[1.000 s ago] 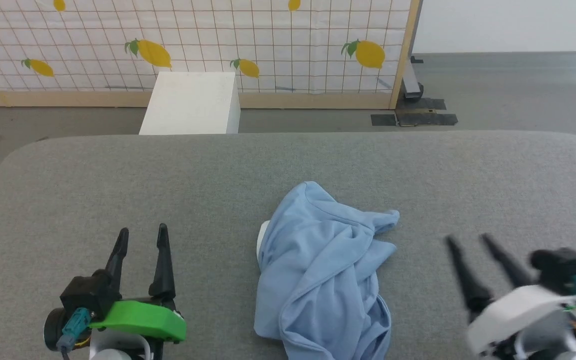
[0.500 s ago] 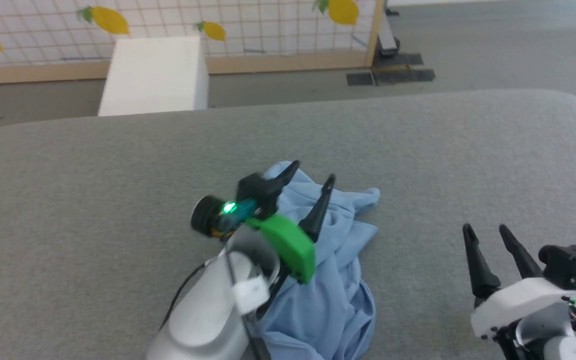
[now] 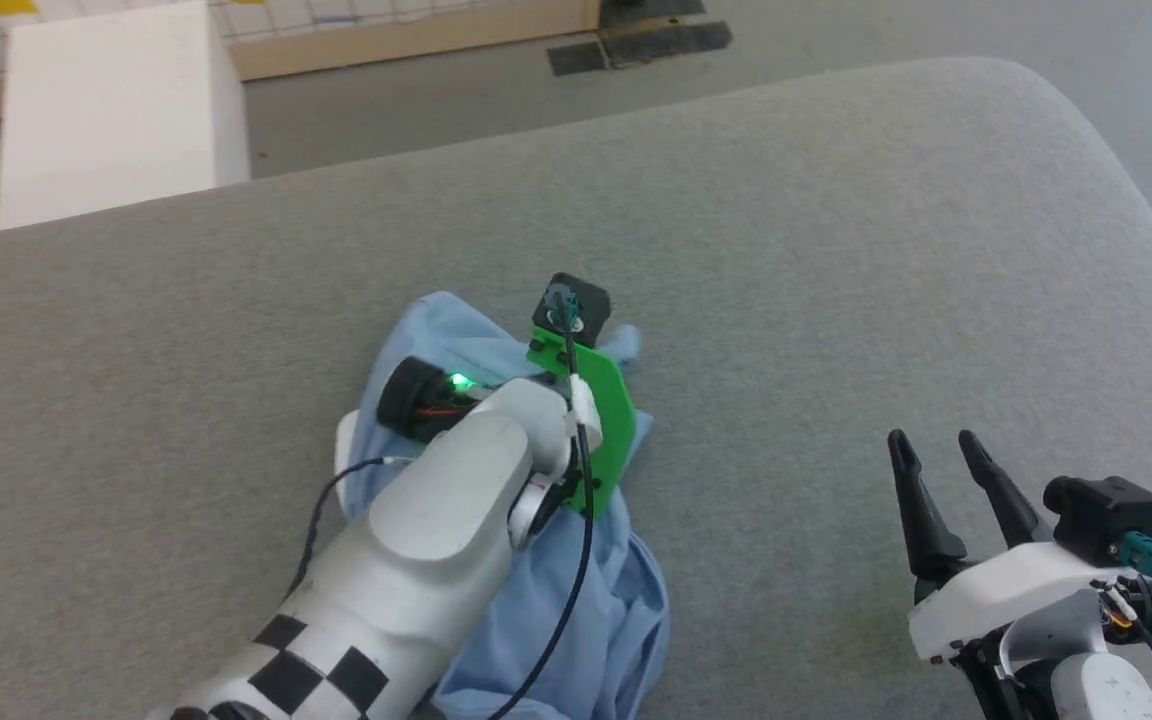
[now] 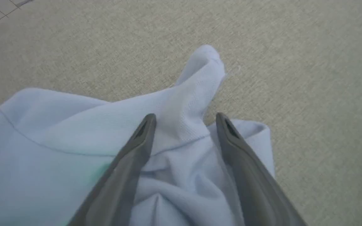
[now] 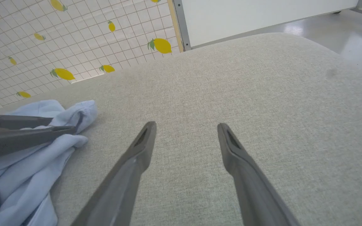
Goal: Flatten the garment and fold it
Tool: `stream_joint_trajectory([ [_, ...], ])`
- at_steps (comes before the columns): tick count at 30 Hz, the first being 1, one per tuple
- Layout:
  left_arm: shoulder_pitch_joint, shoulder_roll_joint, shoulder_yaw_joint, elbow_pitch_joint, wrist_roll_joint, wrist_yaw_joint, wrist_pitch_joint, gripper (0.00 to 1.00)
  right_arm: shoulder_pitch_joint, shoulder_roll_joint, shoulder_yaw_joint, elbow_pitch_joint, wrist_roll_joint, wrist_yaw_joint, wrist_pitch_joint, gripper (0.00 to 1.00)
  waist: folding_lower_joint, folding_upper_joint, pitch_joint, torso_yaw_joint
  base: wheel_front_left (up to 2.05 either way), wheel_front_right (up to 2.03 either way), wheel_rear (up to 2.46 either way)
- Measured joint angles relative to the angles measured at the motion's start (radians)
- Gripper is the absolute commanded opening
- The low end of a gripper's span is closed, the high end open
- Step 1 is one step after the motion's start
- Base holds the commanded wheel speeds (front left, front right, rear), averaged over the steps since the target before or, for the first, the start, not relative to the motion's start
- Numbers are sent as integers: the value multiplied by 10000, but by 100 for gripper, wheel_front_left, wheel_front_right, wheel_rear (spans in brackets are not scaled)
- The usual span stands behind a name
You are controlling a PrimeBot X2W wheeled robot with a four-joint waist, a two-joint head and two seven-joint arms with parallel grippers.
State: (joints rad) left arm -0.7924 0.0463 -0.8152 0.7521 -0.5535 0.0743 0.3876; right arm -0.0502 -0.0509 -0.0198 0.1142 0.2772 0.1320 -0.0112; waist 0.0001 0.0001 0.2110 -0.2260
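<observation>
The garment (image 3: 606,620) is a light blue knit heap, crumpled in the middle of the grey padded table (image 3: 816,240), with a white edge (image 3: 344,450) peeking out at its left. My left arm reaches over it, and its green wrist mount (image 3: 601,420) covers the fingers in the head view. In the left wrist view my left gripper (image 4: 185,117) stands open, fingers pointing down, with a raised fold of the garment (image 4: 187,103) between the tips. My right gripper (image 3: 926,450) is open over bare table to the right of the garment (image 5: 36,166), holding nothing.
A white box (image 3: 106,110) stands on the floor beyond the table's far edge. A wood-framed screen with a lemon print (image 5: 58,47) is behind it. The table's rounded far-right corner (image 3: 1066,110) drops to grey floor. Bare table stretches right of the garment.
The head camera has tilted down and turned. My left arm swung from the lower left over the garment and turned its fingers down onto a fold. The right gripper has shifted and come down somewhat.
</observation>
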Motion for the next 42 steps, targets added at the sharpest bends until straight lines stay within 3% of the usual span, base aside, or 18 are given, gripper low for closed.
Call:
stream_joint_trajectory([
  [2,-158,6,-201,472,38,161,660,100,-4,-4,40,81,121,0,-61,100,0,0,108,-213,0,0,0],
  [3,-359,-4,-326,654,69,190,1034,4,-4,-2,75,142,151,0,-84,100,0,0,172,-367,0,0,0],
  [4,-451,-8,-345,698,65,188,1097,0,-4,-2,84,169,173,0,-102,100,0,0,190,-433,0,0,0],
  [6,-478,4,-316,654,-19,148,920,0,-4,-4,71,211,178,0,-111,100,0,0,171,-488,0,0,0],
  [11,-447,4,-69,-196,-583,163,-1028,0,-5,-6,52,217,174,0,-109,100,0,0,-2,-353,0,0,0],
  [19,-186,2,909,-1818,-1626,523,-4230,0,56,-2,-249,79,56,0,109,100,0,0,-539,346,0,0,0],
  [22,426,374,1423,-2568,-1779,803,-4918,0,138,-6,-353,-38,40,0,211,100,0,0,-762,742,0,0,0],
  [26,1829,1367,2213,-3875,-2109,1455,-5405,0,291,-4,-408,-184,40,0,337,100,0,0,-1000,1262,0,0,0],
  [32,4987,3035,3655,-5996,-2798,3055,-5563,0,421,-2,-487,-334,38,0,508,100,0,-1,-1285,2156,0,0,0],
  [36,6974,3659,4263,-6531,-3200,3956,-5411,0,509,0,-433,-345,38,0,614,100,0,0,-1422,2719,0,0,0],
  [40,8140,3946,4322,-6360,-3488,4422,-4903,0,512,4,-393,-332,40,2,817,100,-1,-1,-1534,3197,0,0,0],
  [41,8321,3969,4222,-6245,-3643,4537,-4491,15,515,2,-395,-318,36,0,926,100,0,-1,-1562,3315,0,0,0],
  [42,8492,3960,4080,-6169,-3825,4535,-4054,82,518,0,-376,-309,35,0,1014,100,0,-1,-1589,3428,0,0,0],
])
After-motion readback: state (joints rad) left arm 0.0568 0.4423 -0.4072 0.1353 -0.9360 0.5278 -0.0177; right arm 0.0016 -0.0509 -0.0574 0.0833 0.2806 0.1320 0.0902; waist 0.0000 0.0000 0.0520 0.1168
